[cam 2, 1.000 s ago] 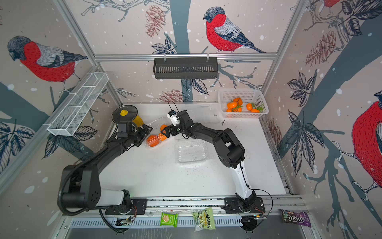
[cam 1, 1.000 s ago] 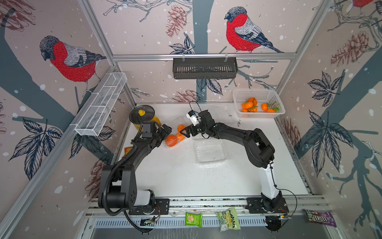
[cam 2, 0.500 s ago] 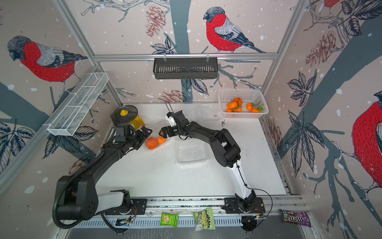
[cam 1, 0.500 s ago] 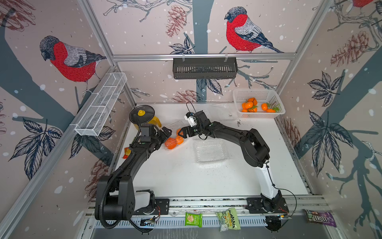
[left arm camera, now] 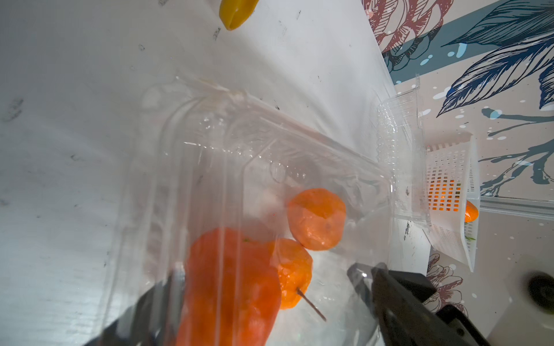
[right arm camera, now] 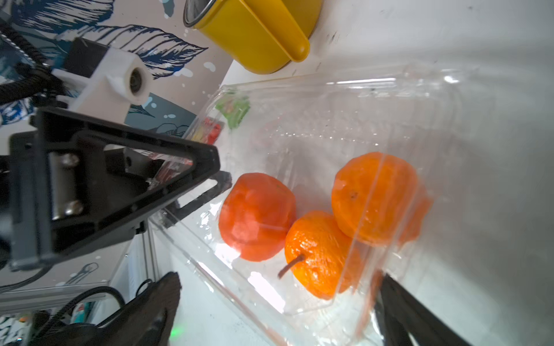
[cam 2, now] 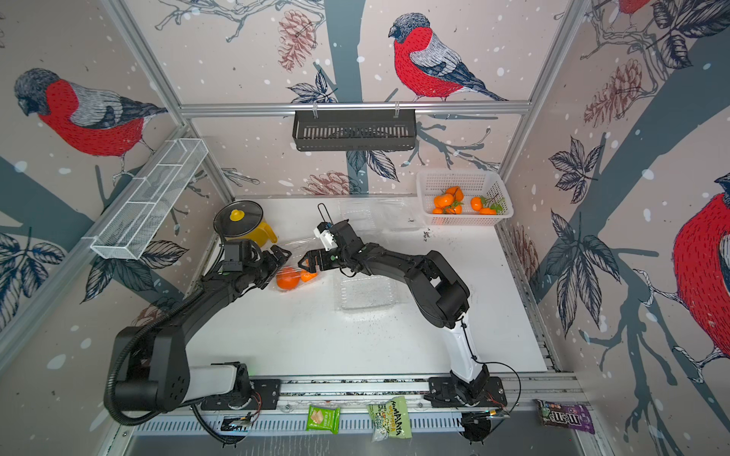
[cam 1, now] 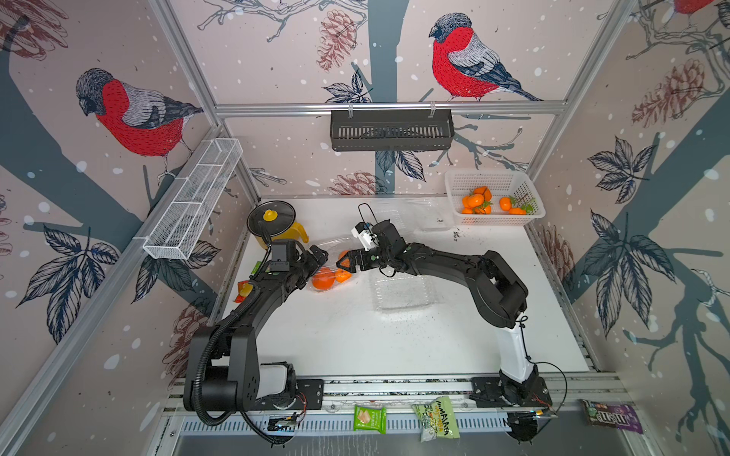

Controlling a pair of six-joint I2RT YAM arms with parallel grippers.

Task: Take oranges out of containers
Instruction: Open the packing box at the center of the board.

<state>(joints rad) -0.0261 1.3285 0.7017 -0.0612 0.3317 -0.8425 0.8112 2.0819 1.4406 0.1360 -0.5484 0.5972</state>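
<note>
Three oranges (cam 1: 323, 278) lie in a clear container (cam 1: 335, 244) at the table's left middle, also seen in a top view (cam 2: 290, 276). My left gripper (cam 1: 316, 256) is open at the container's left end. In the left wrist view the container (left arm camera: 269, 143) and its oranges (left arm camera: 316, 218) sit between that gripper's wide-apart jaws (left arm camera: 269, 299). My right gripper (cam 1: 345, 264) is open at the container's right end. In the right wrist view a corner of the container (right arm camera: 359, 104) with the oranges (right arm camera: 317, 254) lies between the spread jaws (right arm camera: 275, 314).
An empty clear container (cam 1: 403, 292) lies under the right forearm, another (cam 1: 411, 215) at the back. A white basket (cam 1: 493, 185) at the back right holds several oranges (cam 1: 478, 201). A yellow pot (cam 1: 276, 225) stands behind the left gripper, and a snack packet (cam 1: 243, 290) lies by the left edge.
My right gripper has slid left onto the container's end. The container with its oranges has shifted slightly left and forward. Both jaws have stayed wide apart.
</note>
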